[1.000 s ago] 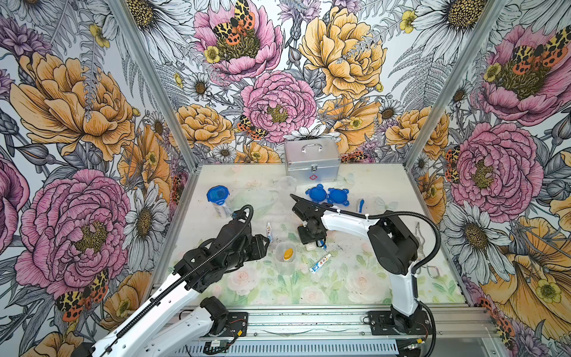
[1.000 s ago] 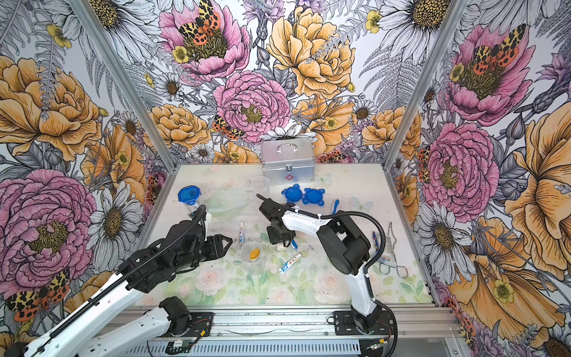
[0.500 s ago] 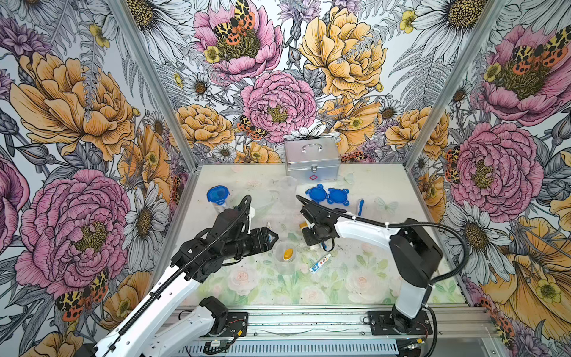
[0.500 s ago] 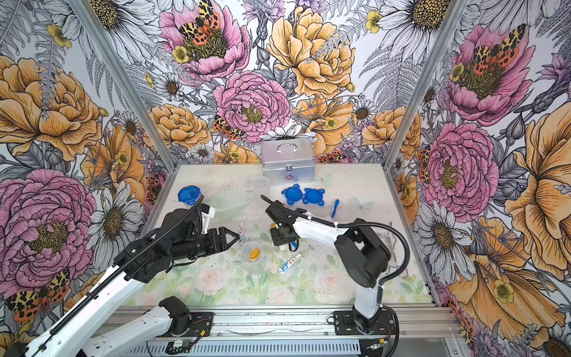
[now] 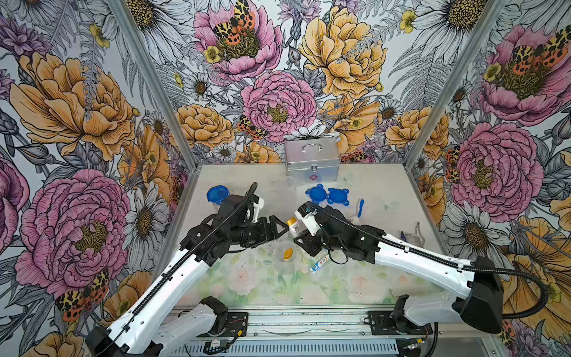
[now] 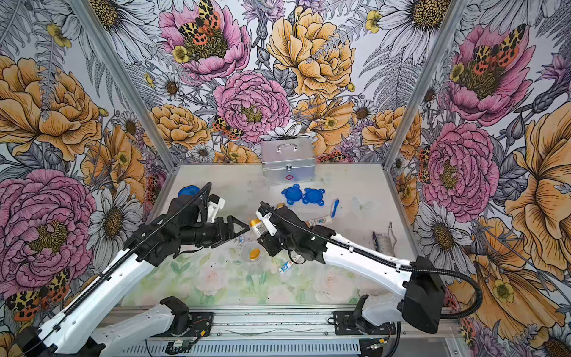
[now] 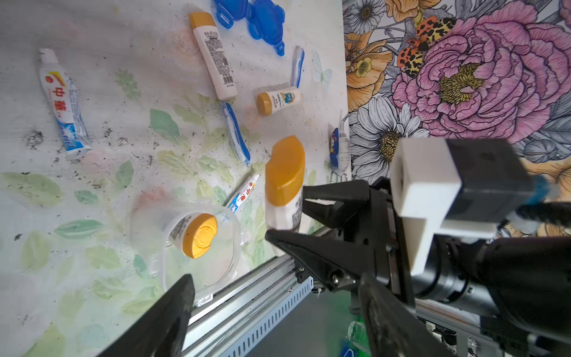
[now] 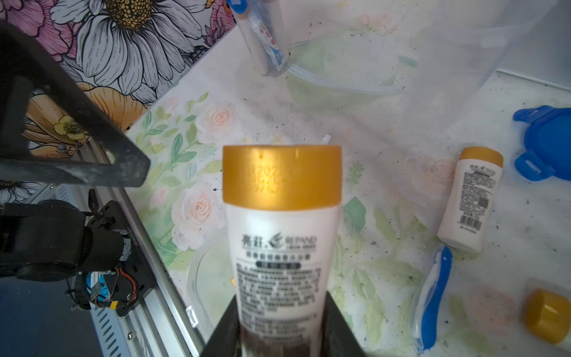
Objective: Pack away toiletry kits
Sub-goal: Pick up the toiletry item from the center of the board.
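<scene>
My right gripper (image 8: 282, 327) is shut on a white bottle with a yellow-orange cap (image 8: 282, 231) and holds it above the table, cap pointing away from the wrist. In both top views the held bottle (image 5: 293, 227) (image 6: 256, 228) hangs over the table's middle. My left gripper (image 5: 282, 233) (image 7: 275, 287) is open and empty, its tips close beside that bottle (image 7: 284, 182). Just in front stands a clear cup (image 5: 279, 259) (image 7: 148, 235) with another capped bottle (image 7: 197, 235) inside. A small tube (image 5: 319, 264) lies beside the cup.
Two bottles (image 7: 213, 52) (image 7: 278, 100), two toothbrushes (image 7: 236, 133) (image 7: 297, 66) and a larger tube (image 7: 63, 102) lie loose. Two blue lids (image 5: 327, 195) sit before the silver case (image 5: 312, 160); a lidded cup (image 5: 217, 194) stands far left. A packet (image 5: 411, 236) lies by the right wall.
My left gripper has swung right toward the table's middle and spread its jaws wider. The right arm has stretched out and carried the bottle slightly left, up over the cup area.
</scene>
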### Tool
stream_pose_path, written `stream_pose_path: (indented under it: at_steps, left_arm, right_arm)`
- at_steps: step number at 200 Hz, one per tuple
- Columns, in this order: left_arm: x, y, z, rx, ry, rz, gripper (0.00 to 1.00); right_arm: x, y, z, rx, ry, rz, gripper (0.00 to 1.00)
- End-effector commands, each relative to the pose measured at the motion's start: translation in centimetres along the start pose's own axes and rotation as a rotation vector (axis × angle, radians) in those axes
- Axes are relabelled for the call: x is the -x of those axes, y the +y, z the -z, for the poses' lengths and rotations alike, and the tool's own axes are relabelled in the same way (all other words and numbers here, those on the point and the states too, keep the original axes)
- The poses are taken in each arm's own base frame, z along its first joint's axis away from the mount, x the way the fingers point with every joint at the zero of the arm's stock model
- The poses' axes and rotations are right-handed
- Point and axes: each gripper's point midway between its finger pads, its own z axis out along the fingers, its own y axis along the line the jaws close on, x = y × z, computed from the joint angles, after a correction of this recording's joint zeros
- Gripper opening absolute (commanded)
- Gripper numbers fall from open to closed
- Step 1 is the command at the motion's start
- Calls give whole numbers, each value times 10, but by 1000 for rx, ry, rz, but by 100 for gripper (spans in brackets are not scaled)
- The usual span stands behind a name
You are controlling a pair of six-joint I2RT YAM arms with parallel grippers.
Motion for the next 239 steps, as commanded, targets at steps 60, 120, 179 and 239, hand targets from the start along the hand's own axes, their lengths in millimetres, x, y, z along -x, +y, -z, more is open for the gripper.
stream_pose_path:
  at_steps: [60,120,179,239]
  left_arm:
    - [5,-14,-20,-86,27,-4,73]
    - [-2,-10,-24,-92,41,8,45]
    - [-7,-7,-19,-94,41,-5,8]
    - [4,6,9,147,-99,-237,0]
  right_arm:
    - [28,48,9,137,-71,63,11]
    - [30,56,7,171,-80,66,12]
    - [32,54,2,157,-81,53,25]
    - [17,16,16,53,-106,-81,74]
